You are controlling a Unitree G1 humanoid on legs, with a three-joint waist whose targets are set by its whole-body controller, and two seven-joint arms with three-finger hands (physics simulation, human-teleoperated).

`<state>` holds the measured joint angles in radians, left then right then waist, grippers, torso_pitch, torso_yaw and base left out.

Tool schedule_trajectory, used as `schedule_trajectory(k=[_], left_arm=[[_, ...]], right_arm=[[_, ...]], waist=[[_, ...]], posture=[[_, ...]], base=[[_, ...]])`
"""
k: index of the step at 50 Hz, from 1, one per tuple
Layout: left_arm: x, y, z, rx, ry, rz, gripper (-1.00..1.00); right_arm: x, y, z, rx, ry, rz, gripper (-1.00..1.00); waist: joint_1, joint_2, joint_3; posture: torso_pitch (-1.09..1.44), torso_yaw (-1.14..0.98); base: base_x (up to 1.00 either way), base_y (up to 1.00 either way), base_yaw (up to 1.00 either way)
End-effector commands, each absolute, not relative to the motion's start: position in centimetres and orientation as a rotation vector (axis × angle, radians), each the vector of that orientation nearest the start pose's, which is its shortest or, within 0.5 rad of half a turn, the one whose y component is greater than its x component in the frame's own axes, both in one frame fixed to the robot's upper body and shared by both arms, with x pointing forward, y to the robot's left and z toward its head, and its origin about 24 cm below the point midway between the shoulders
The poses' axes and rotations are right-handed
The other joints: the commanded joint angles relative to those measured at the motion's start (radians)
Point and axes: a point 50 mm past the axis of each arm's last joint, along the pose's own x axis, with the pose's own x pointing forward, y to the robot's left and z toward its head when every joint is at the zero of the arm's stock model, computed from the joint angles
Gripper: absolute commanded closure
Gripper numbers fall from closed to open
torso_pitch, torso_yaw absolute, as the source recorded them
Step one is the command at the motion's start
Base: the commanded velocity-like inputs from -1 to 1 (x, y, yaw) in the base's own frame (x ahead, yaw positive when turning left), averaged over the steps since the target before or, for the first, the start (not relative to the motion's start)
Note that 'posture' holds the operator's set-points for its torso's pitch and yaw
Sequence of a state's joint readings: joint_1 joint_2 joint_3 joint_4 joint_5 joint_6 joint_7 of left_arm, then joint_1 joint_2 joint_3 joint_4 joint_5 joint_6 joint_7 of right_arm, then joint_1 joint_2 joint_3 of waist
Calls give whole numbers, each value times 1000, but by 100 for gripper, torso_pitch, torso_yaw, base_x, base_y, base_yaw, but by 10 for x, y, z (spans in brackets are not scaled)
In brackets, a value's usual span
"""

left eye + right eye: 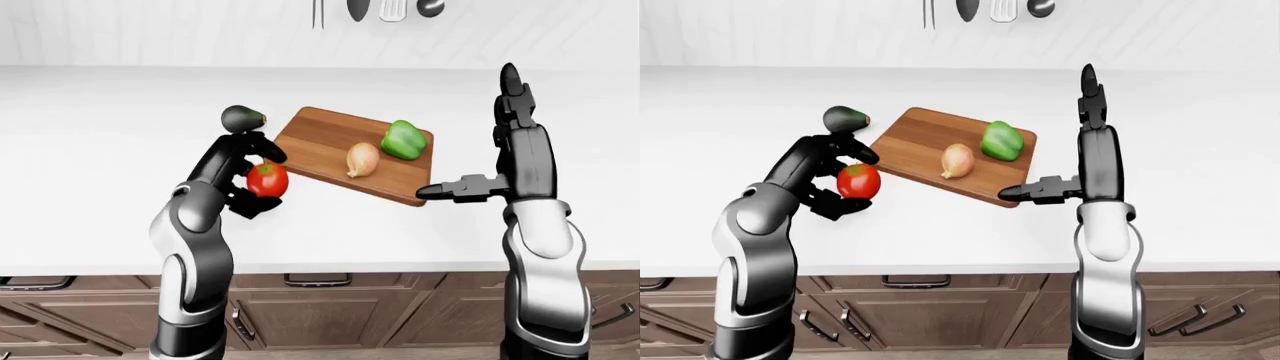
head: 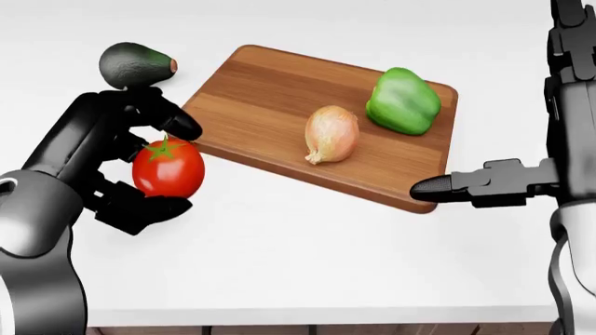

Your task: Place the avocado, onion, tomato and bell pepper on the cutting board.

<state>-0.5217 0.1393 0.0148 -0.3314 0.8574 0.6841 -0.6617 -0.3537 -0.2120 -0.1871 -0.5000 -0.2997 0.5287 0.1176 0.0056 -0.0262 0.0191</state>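
My left hand [image 2: 175,167] is shut on the red tomato [image 2: 168,169], which it holds just left of the wooden cutting board [image 2: 260,91] at its lower-left edge. A dark avocado [image 2: 135,64] lies on the counter above that hand, beside the board's left corner. On the board rest a tan onion [image 2: 330,132] and a green bell pepper [image 2: 402,100]. My right hand [image 1: 470,135] is open. Its fingers point straight up and its thumb [image 2: 442,187] points left at the board's lower-right corner. It holds nothing.
The white counter [image 1: 100,150] stretches wide on both sides of the board. Kitchen utensils [image 1: 385,7] hang on the wall at the top. Brown drawers with handles [image 1: 315,281] run beneath the counter's near edge.
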Motion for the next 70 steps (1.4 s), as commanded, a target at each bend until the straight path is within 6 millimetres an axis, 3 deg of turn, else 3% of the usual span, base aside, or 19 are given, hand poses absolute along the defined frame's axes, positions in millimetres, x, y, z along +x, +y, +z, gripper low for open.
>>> schedule_trajectory(k=[1, 8, 17, 30, 34, 39, 49, 70], left_arm=[[300, 156, 210, 791, -25, -83, 23], [293, 156, 228, 814, -50, -69, 29], [306, 144, 263, 827, -119, -77, 29], [392, 102, 317, 804, -222, -197, 28], [412, 87, 317, 774, -229, -244, 28], [420, 74, 318, 759, -243, -271, 29], [424, 63, 298, 757, -209, -325, 30], [423, 48, 284, 745, -215, -350, 32]], right_arm=[[267, -201, 223, -436, -396, -217, -100], [269, -200, 224, -435, -397, -215, -100], [267, -202, 221, -432, -394, -220, -100], [264, -206, 218, -431, -390, -230, -100], [264, -206, 219, -428, -389, -231, -100], [263, -207, 220, -430, -390, -234, -100], [262, -208, 222, -431, -392, -236, -100], [255, -213, 219, -435, -385, -252, -100]], waist=[[0, -1, -23], [0, -2, -21], [4, -7, -16], [7, -16, -16], [7, -20, -18], [6, -22, -21], [2, -24, -21], [0, -27, -21]], posture=[[0, 0], [0, 0], [0, 0], [0, 0], [0, 0], [0, 0], [0, 0], [0, 0]], base=[[0, 0, 0], [0, 0, 0], [0, 0, 0], [0, 0, 0], [0, 0, 0], [0, 0, 0], [0, 0, 0], [0, 0, 0]])
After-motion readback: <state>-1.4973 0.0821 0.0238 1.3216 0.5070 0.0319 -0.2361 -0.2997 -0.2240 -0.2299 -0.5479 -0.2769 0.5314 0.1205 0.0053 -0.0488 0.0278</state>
